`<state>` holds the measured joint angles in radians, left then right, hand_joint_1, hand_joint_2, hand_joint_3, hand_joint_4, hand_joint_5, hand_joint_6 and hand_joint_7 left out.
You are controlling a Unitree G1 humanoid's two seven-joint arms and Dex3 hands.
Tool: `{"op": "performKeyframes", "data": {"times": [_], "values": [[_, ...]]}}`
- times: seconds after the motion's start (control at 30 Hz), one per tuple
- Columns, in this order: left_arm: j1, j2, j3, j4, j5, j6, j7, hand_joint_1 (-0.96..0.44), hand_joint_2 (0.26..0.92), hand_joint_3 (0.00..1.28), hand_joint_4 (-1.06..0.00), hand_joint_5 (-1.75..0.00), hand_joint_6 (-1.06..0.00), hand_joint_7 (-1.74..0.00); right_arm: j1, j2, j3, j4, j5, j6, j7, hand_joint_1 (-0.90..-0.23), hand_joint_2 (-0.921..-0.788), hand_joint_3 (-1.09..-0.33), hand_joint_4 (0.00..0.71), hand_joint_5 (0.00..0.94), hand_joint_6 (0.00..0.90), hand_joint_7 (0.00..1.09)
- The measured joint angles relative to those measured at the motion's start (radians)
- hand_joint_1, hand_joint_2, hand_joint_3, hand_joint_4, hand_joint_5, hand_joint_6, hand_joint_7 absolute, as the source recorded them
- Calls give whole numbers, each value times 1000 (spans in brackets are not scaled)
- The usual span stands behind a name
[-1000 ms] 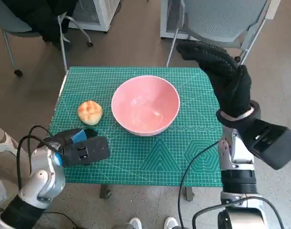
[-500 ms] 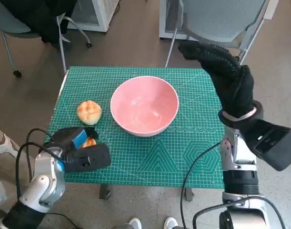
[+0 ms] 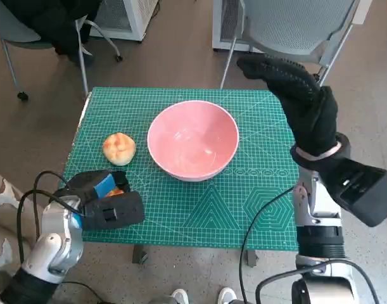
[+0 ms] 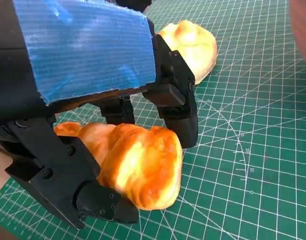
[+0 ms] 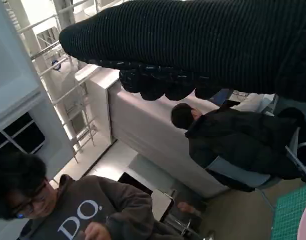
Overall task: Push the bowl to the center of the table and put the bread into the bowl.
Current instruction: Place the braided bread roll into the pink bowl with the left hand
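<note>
The pink bowl [image 3: 192, 140] stands upright on the green mat [image 3: 244, 209], about mid-table. Left of it lies a round bun [image 3: 119, 148] [image 4: 193, 46]. A golden croissant-shaped bread [image 3: 116, 189] [image 4: 137, 165] lies on the mat near the front left. My left hand [image 3: 107, 202] [image 4: 92, 85] grips it, with fingers behind it and the thumb in front. My right hand [image 3: 298, 95] [image 5: 193, 45] is raised above the table's far right corner, fingers stretched out, holding nothing.
A grey chair [image 3: 294, 25] stands behind the table, another chair [image 3: 47, 25] at the back left. A black cable [image 3: 256, 215] crosses the mat's front right. The right wrist view shows a seated person [image 5: 72, 210] and another person [image 5: 233, 140].
My left hand has shifted slightly toward the front edge, and the croissant now shows at its fingers. The right hand and the bowl have hardly moved.
</note>
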<state>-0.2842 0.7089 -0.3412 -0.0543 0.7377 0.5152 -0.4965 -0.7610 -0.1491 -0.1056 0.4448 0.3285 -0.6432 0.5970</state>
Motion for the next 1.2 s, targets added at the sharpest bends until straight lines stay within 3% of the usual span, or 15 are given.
{"op": "performKeyframes", "data": {"times": [0.63,1.0,1.2], "values": [[34,20,69,-143,0,-15,-51,2,721,422,-706,-1324,-659,-1054,2,1,0,1,-4,-1,-4,-719,-921,-770,139,1,-1,469],[-1,30,159,-312,0,10,-119,2,854,126,-785,-1140,-691,-1034,2,4,0,12,-1,-7,-4,-722,-921,-770,136,0,-1,469],[-77,28,190,-366,0,24,-136,3,875,80,-802,-1059,-684,-1096,2,6,0,23,-1,-13,-3,-722,-921,-772,134,0,-1,467]]}}
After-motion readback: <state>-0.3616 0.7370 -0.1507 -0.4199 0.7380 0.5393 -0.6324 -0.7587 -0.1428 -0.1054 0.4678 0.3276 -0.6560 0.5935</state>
